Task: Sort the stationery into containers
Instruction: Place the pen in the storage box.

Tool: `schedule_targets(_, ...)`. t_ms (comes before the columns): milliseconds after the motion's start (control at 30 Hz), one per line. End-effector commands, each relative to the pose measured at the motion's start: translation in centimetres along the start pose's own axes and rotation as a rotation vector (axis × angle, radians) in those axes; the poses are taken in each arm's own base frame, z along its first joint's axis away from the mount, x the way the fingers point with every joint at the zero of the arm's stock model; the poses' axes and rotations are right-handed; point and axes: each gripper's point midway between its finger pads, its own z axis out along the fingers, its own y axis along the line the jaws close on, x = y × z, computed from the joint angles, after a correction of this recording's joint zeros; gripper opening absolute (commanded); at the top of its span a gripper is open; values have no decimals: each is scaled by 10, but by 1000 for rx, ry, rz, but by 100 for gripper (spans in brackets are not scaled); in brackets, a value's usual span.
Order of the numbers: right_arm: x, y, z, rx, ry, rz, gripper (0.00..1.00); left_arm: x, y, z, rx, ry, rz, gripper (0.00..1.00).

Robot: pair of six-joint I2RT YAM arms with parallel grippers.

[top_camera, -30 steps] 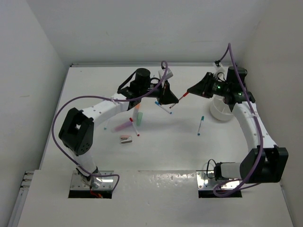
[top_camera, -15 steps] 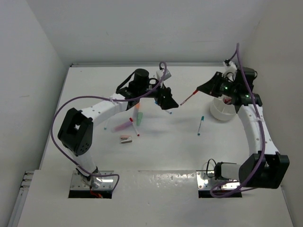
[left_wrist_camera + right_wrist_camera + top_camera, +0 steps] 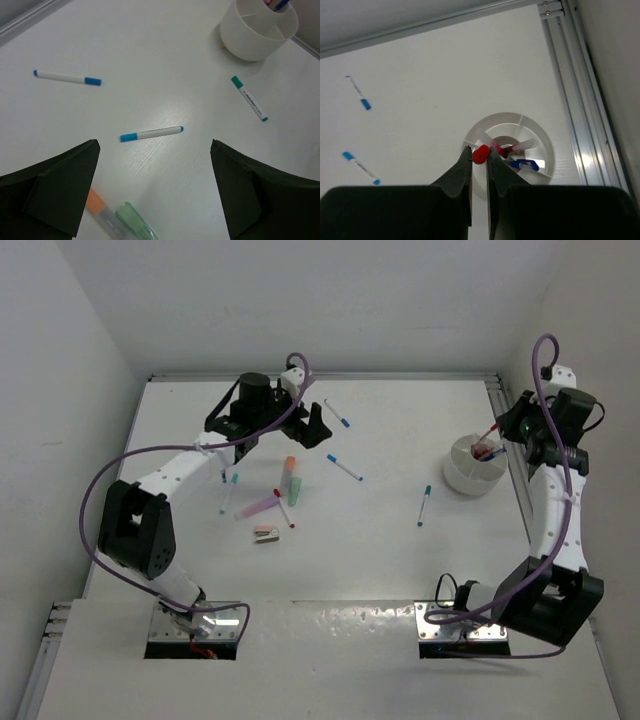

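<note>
My right gripper [image 3: 479,150] is shut on a red-capped pen [image 3: 481,155] and holds it over the round white tub [image 3: 506,116], which has several pens in it. From above, that gripper [image 3: 497,432] hangs over the tub [image 3: 452,478] at the right edge. My left gripper [image 3: 312,423] stands wide open and empty above the table's back left. Below it lie two blue-capped pens [image 3: 151,133] [image 3: 67,77], a teal-capped pen [image 3: 249,98], an orange highlighter [image 3: 95,200] and a green highlighter [image 3: 135,222].
A pink highlighter [image 3: 258,507], a red-capped pen [image 3: 285,510], a teal-capped pen [image 3: 229,495] and a small brownish block [image 3: 265,534] lie left of centre. A metal rail [image 3: 570,100] runs along the table's right edge beside the tub. White walls enclose the table.
My left gripper opened and drew back to the left. My right gripper carried the red-capped pen from the table's middle rightward to above the tub.
</note>
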Motion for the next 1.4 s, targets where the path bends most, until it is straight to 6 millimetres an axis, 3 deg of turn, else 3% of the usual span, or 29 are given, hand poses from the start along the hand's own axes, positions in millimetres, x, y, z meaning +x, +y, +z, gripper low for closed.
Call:
schedule_targets(0, -13, -30, 11, 102, -43, -98, 0, -13, 23, -23, -136, -18, 43, 100)
schedule_targets(200, 3, -47, 22, 131, -30, -92, 0, -12, 53, -43, -290, 2, 42, 100)
schedule_targets(400, 29, -52, 30, 128, 40, -105, 0, -1, 84, -65, -431, 47, 23, 100)
schedule_targets(567, 55, -52, 37, 115, 118, -101, 0, 30, 128, -90, -631, 165, -63, 100)
schedule_targets(667, 66, -51, 39, 117, 150, -106, 2, 42, 145, -103, -693, 187, -112, 100)
schedule_targets(733, 71, -49, 41, 111, 163, -110, 13, 49, 159, -114, -764, 196, -143, 100)
schedule_targets(767, 73, -48, 40, 108, 174, -110, 21, 52, 165, -119, -801, 206, -154, 100)
schedule_targets(800, 74, -47, 40, 109, 177, -109, 39, 60, 170, -121, -823, 229, -182, 100)
schedule_targets(833, 74, -44, 40, 104, 182, -106, 46, 65, 180, -128, -872, 246, -197, 99)
schedule_targets(867, 74, -42, 39, 102, 182, -98, 50, 68, 184, -129, -889, 253, -214, 98)
schedule_targets(900, 70, -40, 38, 98, 173, -96, 55, 84, 188, -128, -898, 303, -244, 96)
schedule_targets(967, 64, -32, 36, 83, 166, -79, 57, 87, 202, -133, -939, 318, -275, 94)
schedule_targets(1000, 59, -28, 33, 74, 153, -75, 58, 103, 207, -131, -947, 365, -299, 93)
schedule_targets(1100, 40, -8, 23, 26, 117, -49, 60, 118, 222, -132, -980, 404, -357, 87)
schedule_targets(1367, 6, 32, -2, -77, 36, -54, 63, 166, 237, -145, -1056, 468, -529, 73)
